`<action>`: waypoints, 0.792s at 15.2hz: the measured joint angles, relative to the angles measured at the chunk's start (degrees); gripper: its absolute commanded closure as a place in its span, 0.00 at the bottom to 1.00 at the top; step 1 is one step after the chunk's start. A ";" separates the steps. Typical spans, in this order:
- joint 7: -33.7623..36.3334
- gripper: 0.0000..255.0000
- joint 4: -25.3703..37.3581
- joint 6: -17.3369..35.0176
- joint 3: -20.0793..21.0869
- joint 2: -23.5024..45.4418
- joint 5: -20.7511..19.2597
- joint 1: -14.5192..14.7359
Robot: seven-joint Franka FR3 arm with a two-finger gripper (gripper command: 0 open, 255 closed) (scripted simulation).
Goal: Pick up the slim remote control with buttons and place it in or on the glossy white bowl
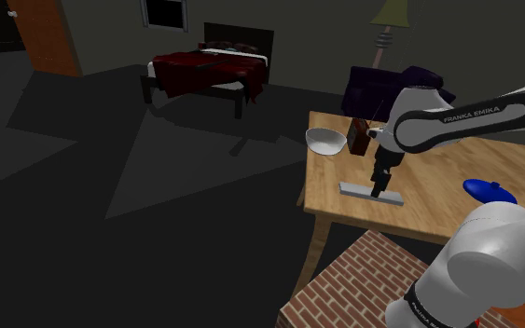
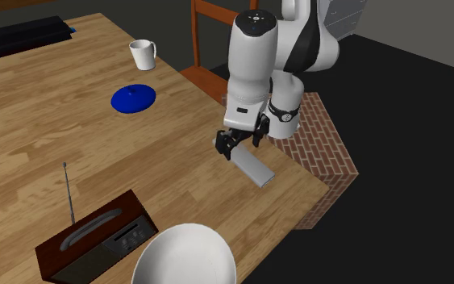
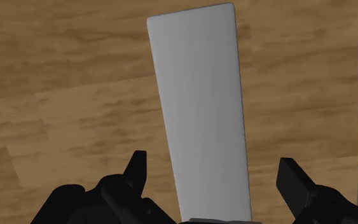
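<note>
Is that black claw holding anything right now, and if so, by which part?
Nothing. The open gripper straddles the grey remote, but its fingers don't touch it.

The slim, flat, plain grey rectangular remote control (image 1: 372, 193) lies flat on the wooden table (image 1: 428, 219) close to one edge, its long side roughly parallel to that edge, while the glossy white round bowl (image 1: 326, 141) stands upright near a table corner, well apart from the remote control.
</note>
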 measured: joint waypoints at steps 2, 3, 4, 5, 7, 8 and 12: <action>-0.26 0.00 -0.92 2.57 -1.13 1.64 -0.66 0.00; -0.24 0.00 -1.07 3.52 -1.47 2.42 -0.71 0.21; -0.19 0.00 -1.32 4.50 -1.79 3.15 -0.81 0.37; -0.20 0.00 -1.45 4.93 -1.95 3.44 -0.88 0.40; -0.24 0.00 -1.62 5.26 -2.09 3.58 -1.01 0.34; -0.25 0.00 -1.65 5.38 -2.14 3.67 -1.03 0.34; -0.27 1.00 -1.66 5.45 -2.18 3.72 -1.04 0.34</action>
